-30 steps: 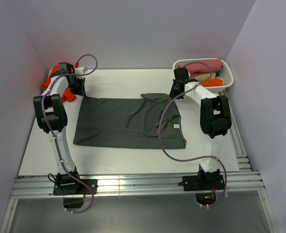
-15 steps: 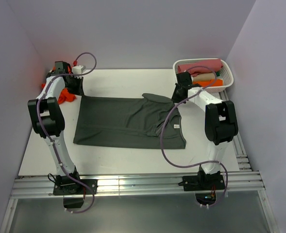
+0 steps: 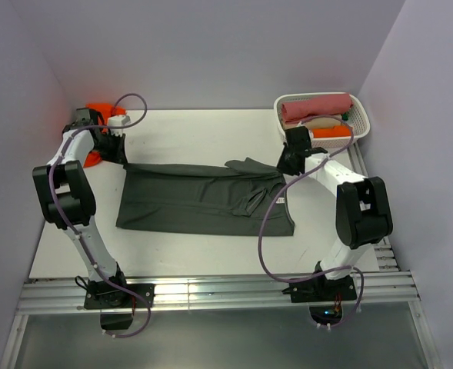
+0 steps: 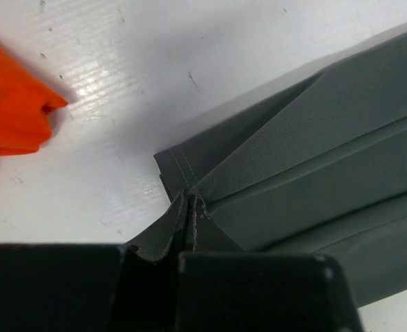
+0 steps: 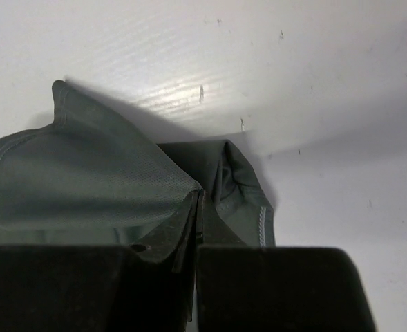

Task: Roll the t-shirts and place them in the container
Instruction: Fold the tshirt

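The left gripper (image 4: 183, 253) filled the bottom edge, its black jaws pressed together on a pinched-up corner hem of the dark grey t-shirt (image 4: 314, 159), which spread in folds to the right. An orange t-shirt (image 4: 10, 104) lay apart at the left on the white table (image 4: 120, 41).

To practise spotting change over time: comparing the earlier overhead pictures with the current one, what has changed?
The left gripper and right gripper, shut on the far edge of the dark charcoal-grey cloth t-shirt, have drawn that edge toward the arm bases, narrowing the shirt. Its near edge and the white plastic basket stayed put; the bright orange-red t-shirt remains in the far left corner.
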Motion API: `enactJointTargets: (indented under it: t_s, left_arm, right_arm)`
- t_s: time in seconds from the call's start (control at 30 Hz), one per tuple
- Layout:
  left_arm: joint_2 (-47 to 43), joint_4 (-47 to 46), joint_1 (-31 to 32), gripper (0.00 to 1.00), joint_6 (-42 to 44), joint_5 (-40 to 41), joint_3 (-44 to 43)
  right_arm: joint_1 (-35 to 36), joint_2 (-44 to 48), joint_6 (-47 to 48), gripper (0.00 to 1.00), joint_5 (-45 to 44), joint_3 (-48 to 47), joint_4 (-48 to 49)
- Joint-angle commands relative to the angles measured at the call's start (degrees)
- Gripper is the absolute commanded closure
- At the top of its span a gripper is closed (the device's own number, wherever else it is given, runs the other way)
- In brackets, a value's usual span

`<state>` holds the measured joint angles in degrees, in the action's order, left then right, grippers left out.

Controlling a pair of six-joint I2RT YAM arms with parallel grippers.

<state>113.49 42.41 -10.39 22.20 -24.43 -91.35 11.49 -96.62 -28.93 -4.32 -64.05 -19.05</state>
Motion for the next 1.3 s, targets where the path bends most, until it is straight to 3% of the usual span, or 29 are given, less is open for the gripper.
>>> enactJointTargets:
  t_s: [0.0,0.73,1.27]
  left_arm:
    - [-4.07,0.48,-0.77,1.0,2.41,-2.82,1.52]
    - [-11.28,1.71,-3.32,1.0,5.84,-5.37,10.14]
    - [-9.52,3.2,-3.67,1.0,8.65,-3.97,15.67]
  right_arm:
    - [0.73,4.24,-0.87,1.0,-2.18,2.7,2.0]
    - [3.98,11.63,-4.03,1.0,-5.53,12.72,2.7]
    - [4.6,8.82,-5.53,1.0,-4.38,16.68,3.67]
